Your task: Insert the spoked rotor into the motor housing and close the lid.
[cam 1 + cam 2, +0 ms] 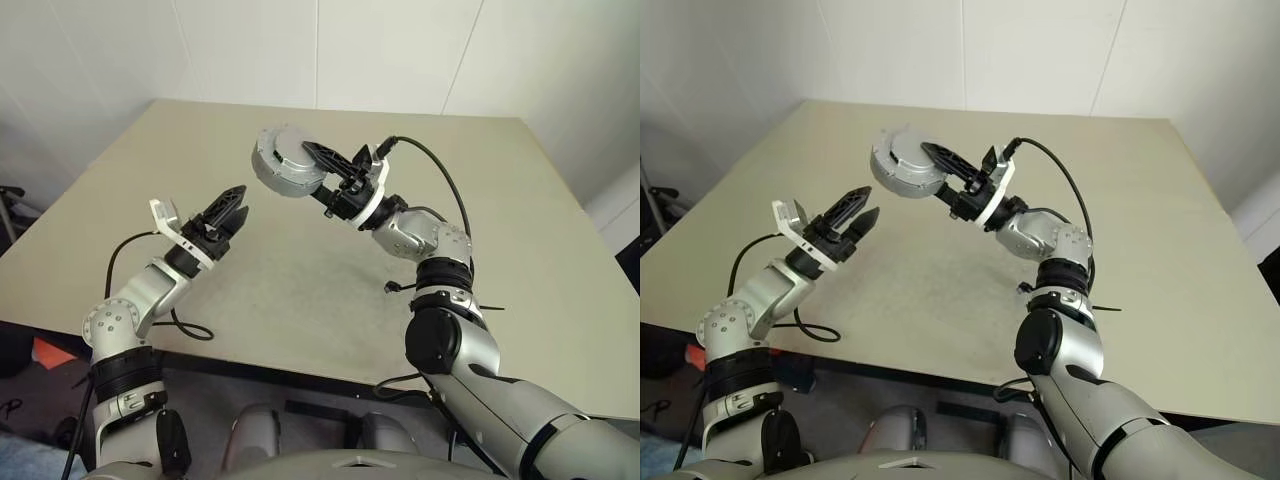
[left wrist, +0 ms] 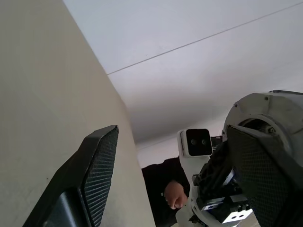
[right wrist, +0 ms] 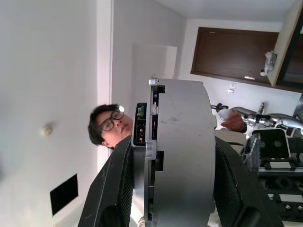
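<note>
My right gripper (image 1: 318, 168) is shut on the motor housing (image 1: 285, 160), a round grey drum held in the air above the table's middle. In the right wrist view the housing (image 3: 182, 151) stands edge-on between the two black fingers (image 3: 111, 189). The thin lid (image 3: 141, 142) lies against it along a narrow seam, with green and white details at its rim. The spoked rotor is hidden. My left gripper (image 1: 240, 203) hangs open and empty to the left of the housing, a short way from it. The housing (image 2: 272, 111) also appears beyond one of the left fingers (image 2: 99, 175).
The beige table (image 1: 300, 290) spreads under both arms, with white walls behind it. Black cables (image 1: 445, 180) loop from the right wrist. A person (image 3: 111, 125) stands near the table, with a hand (image 2: 173, 196) in the left wrist view.
</note>
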